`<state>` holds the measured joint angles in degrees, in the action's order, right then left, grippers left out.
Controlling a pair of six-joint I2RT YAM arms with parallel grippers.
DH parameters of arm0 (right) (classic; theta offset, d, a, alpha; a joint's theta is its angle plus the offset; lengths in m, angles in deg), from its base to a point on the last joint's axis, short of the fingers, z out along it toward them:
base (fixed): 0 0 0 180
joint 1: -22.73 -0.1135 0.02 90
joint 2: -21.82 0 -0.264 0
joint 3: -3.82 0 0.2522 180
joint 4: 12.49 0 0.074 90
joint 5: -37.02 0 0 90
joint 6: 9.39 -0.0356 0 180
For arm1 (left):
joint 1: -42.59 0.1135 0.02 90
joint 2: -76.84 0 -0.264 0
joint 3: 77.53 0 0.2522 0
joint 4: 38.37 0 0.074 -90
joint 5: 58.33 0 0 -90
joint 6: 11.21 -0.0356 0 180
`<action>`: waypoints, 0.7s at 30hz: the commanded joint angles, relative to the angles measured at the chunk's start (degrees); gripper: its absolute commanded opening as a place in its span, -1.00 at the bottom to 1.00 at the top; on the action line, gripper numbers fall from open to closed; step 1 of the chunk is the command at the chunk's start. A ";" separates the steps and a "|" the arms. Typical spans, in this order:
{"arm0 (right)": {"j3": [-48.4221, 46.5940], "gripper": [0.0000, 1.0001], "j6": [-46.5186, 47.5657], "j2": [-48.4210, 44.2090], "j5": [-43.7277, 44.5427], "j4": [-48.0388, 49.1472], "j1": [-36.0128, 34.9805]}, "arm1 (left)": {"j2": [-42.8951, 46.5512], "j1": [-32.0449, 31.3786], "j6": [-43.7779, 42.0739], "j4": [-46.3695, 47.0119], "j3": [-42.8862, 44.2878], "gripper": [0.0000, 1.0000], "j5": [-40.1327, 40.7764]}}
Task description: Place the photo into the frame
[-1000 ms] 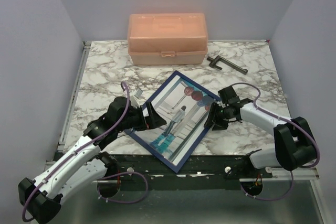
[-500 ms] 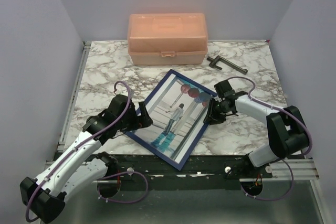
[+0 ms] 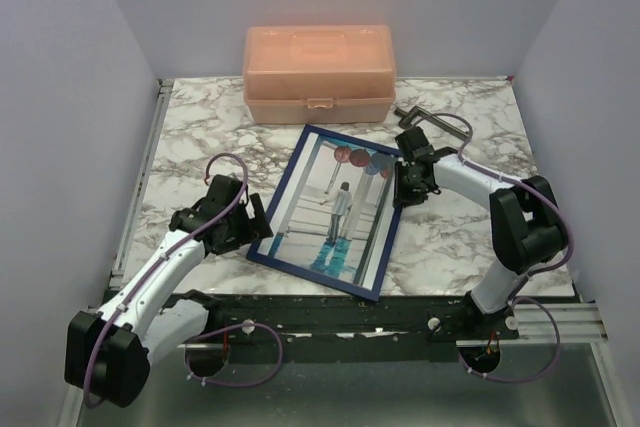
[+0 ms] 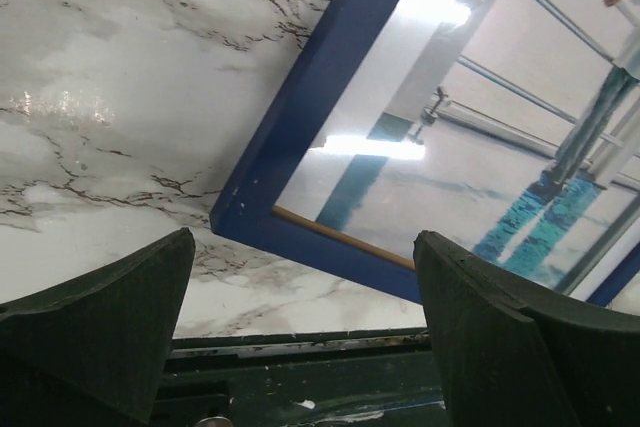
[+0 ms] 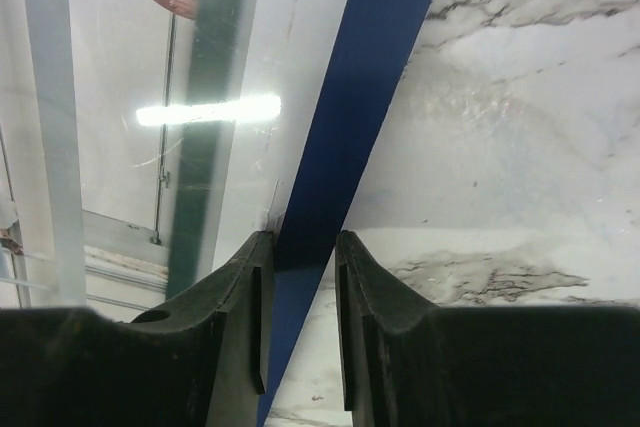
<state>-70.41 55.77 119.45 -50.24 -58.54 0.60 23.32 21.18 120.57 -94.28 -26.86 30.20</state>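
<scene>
The navy blue frame (image 3: 277,193) lies flat on the marble table with the photo (image 3: 335,202) showing face up inside it, balloons at the far end. My right gripper (image 3: 400,190) is shut on the frame's right rail near its far corner; in the right wrist view the blue rail (image 5: 370,77) runs between my fingers (image 5: 303,237), beside the photo (image 5: 130,97). My left gripper (image 3: 258,227) is open and empty just left of the frame's near left corner. In the left wrist view that corner (image 4: 320,97) and the photo (image 4: 500,147) lie ahead of my open fingers (image 4: 302,237).
A peach plastic box (image 3: 318,72) stands shut at the back. A dark metal clamp (image 3: 425,117) lies right of it, just behind my right wrist. The table's dark front edge (image 4: 300,347) is a little nearer me than my left gripper.
The frame with the photo has turned counterclockwise and slid toward the back, carried by my right gripper. My left gripper has come off the frame's left edge and drawn back to the left.
</scene>
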 commanded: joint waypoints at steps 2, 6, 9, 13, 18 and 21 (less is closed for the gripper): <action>-3.38 -0.62 1.73 3.20 4.94 -2.92 0.15 | -4.78 2.06 -0.82 3.80 -0.77 0.87 0.95; -2.94 0.16 -0.38 2.59 -3.06 -2.90 0.22 | -8.61 2.25 -1.29 7.42 -1.20 0.86 -0.08; -0.26 0.37 -2.30 0.53 -8.23 -1.03 0.52 | -10.55 2.20 -1.61 10.87 -1.95 0.85 -2.19; 4.13 0.47 -4.67 -3.08 -13.93 2.14 1.38 | -13.34 2.24 -1.70 14.16 -2.79 0.83 -5.02; 8.14 0.56 -6.38 -4.66 -21.43 5.93 1.99 | -16.00 2.16 -1.57 18.01 -4.15 0.79 -9.08; 9.52 0.58 -7.72 -4.39 -25.13 8.54 2.00 | -16.42 2.16 -1.19 20.28 -5.73 0.75 -11.56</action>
<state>-63.26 50.59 115.27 -67.22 -54.54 2.46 7.76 23.04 119.70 -79.29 -30.16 24.03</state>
